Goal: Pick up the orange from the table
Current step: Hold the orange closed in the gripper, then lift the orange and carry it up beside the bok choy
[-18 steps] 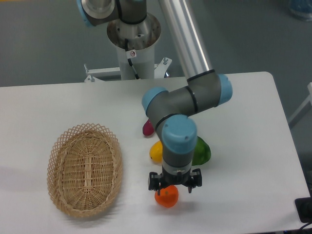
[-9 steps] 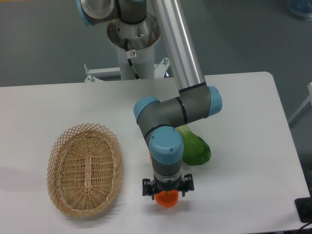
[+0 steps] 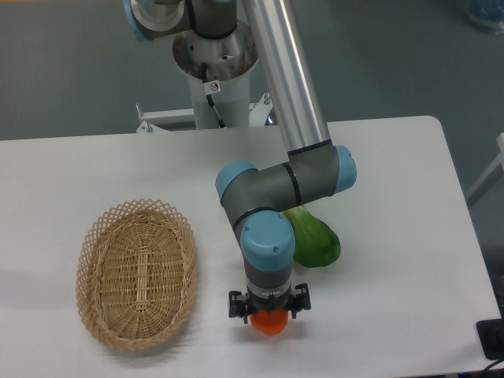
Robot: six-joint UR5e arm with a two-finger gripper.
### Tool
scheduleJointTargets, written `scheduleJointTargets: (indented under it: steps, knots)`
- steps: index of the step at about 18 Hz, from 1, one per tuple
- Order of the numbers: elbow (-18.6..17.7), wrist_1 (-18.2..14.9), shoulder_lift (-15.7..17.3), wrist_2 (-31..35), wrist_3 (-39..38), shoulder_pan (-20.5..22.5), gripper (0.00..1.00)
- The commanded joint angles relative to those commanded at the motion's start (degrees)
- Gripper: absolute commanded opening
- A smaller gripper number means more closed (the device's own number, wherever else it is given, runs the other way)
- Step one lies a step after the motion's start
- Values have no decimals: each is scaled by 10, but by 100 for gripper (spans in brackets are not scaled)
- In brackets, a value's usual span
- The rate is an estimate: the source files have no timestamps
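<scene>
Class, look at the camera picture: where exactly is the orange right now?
The orange sits near the front edge of the white table, directly under the gripper, right of the wicker basket and in front of the green fruit.

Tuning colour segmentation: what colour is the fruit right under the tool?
Bright orange: the orange, seen in the fixed camera view, partly hidden by the tool.

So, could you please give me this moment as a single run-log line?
phase: grasp | gripper: over orange, closure unclear | orange: near table front edge | nearby: basket, green fruit
</scene>
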Motion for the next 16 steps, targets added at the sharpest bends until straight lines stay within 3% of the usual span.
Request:
scheduleJointTargets:
  steps: [5,7,11,16]
  knots:
    - [-1,10,-7,1,1,1,96]
    - [-3,11,-5,5,2,1,84]
    - [-4,11,-3,8,2,1,69]
    - [2,11,15,22,12,1,67]
